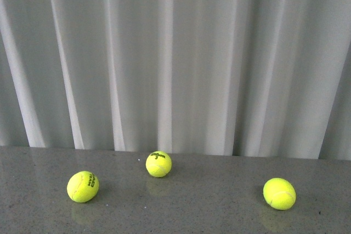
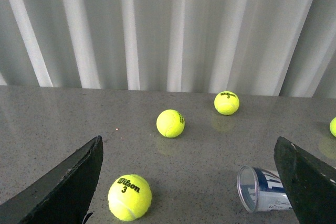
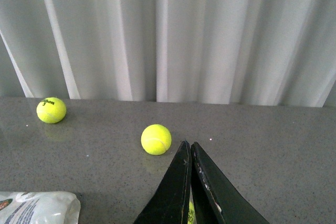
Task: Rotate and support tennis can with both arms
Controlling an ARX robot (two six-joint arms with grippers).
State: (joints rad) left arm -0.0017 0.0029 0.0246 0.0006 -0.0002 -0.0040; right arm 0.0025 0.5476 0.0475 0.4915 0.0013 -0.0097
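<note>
The tennis can [image 2: 262, 190] lies on its side on the grey table, a clear tube with a white-and-blue label, its open mouth facing the gap between my left fingers. My left gripper [image 2: 189, 141] is open and empty, and its one finger [image 2: 307, 182] covers the can's far part. My right gripper [image 3: 188, 144] is shut, with a sliver of yellow ball showing low between its fingers. A white labelled end, apparently the can [image 3: 39, 207], lies at the edge of the right wrist view. Neither the can nor the arms show in the front view.
At least four yellow tennis balls [image 1: 83, 186] [image 1: 158, 164] [image 1: 279, 193] lie on the grey table [image 1: 208, 206] before a white curtain [image 1: 175, 58]. In the left wrist view a Wilson ball [image 2: 129, 196] lies near my left finger, with others further off [image 2: 170, 123] [image 2: 227, 103].
</note>
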